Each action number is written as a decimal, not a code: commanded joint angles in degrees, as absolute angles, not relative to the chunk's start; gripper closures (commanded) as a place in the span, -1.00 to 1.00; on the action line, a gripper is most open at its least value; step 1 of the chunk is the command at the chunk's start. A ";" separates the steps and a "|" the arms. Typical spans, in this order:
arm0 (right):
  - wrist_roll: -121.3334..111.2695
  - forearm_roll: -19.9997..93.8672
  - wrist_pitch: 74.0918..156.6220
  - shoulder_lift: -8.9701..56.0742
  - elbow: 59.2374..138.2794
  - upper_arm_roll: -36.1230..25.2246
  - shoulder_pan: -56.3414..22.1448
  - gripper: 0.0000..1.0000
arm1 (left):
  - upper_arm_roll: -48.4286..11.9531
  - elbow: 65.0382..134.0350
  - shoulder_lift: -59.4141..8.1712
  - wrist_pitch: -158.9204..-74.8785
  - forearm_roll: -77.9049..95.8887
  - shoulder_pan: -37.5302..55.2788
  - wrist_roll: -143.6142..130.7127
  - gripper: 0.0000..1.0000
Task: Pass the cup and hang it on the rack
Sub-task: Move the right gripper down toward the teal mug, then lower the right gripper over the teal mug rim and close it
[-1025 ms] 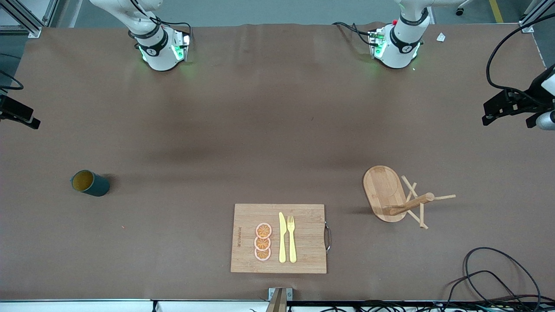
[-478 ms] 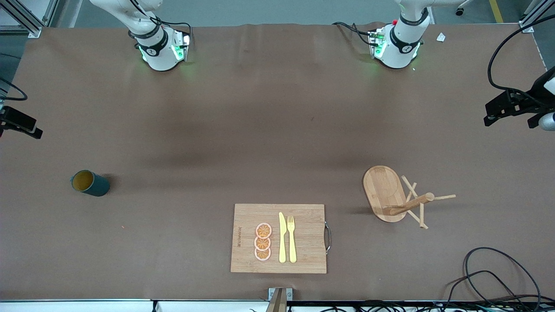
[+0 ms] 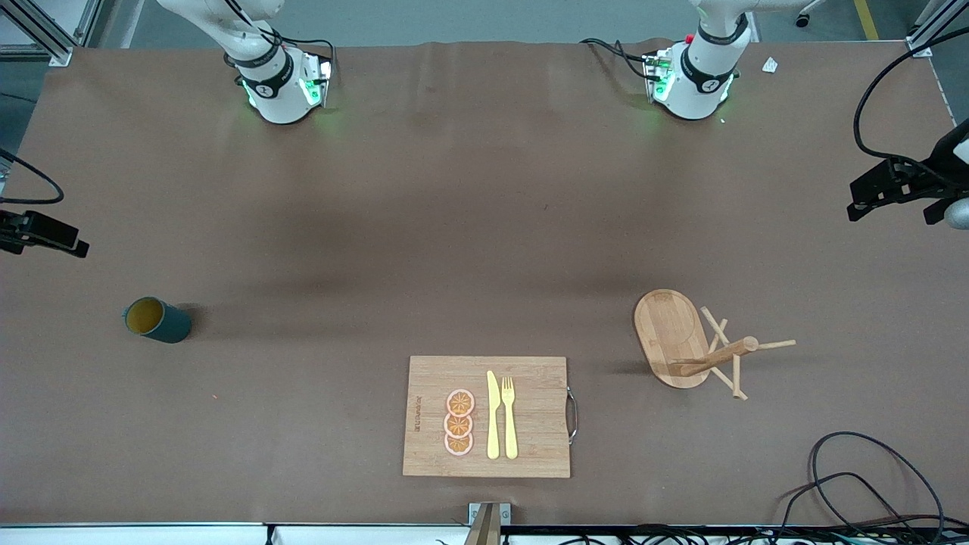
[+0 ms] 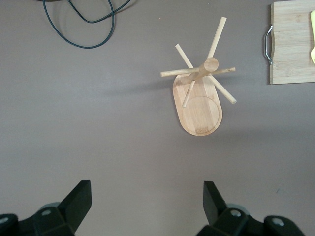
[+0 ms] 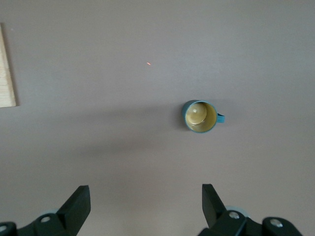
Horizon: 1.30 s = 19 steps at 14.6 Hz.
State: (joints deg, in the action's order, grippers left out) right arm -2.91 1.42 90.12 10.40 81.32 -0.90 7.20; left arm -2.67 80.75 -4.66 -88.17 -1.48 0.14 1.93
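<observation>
Look at the cup (image 3: pixel 157 319) first: standing straight up on the table (image 3: pixel 484 227), mouth up, yellow inside showing, near the right arm's end and well apart from everything else. Find its little handle (image 5: pixel 221 118), sticking out from one side (hard to spot from the front camera).

Bring in the right tool (image 5: pixel 143 201) next: wide open, holding nothing, up in the air over bare table near the cup, not over the cup yet. Slide it across to get the cup right between the two fingers (image 5: pixel 78 201), then go straight down. Pinch the round wall, not the handle. Keep the handle free and pointing away from the fingers, ready for hooking over a peg later. Squeeze gently and lift straight up to avoid tipping.

Think about the rack (image 3: pixel 666 329) too: standing toward the left arm's end of the table, with thin pegs (image 3: pixel 776 345) poking out from its post (image 3: pixel 719 356). Keep the left tool (image 4: pixel 147 196) waiting, open and empty, up over bare table near the rack.

Meet over the middle of the table for the pass, and not over the cutting board (image 3: pixel 537 454) (home to a knife (image 3: pixel 493 415), a fork (image 3: pixel 509 416) and some orange slices (image 3: pixel 459 424)). Let go with one tool only after getting a firm hold with the other.
</observation>
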 commanded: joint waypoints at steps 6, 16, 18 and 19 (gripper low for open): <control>-5.18 2.20 105.54 9.49 96.31 -0.62 9.32 -1.00 | -2.64 81.12 -4.13 -88.68 -2.46 0.35 1.67 -1.00; -8.00 1.76 116.53 15.90 104.76 -0.62 12.30 -1.00 | -2.64 81.12 -4.13 -88.68 -2.46 0.35 1.58 -1.00; -8.61 1.76 117.94 17.75 104.77 -0.62 13.09 -1.00 | -2.64 81.12 -4.13 -88.59 -2.46 0.35 1.58 -1.00; -8.53 1.76 118.65 18.36 104.77 -0.62 12.92 -1.00 | -2.64 81.12 -4.13 -88.59 -2.46 0.35 1.58 -1.00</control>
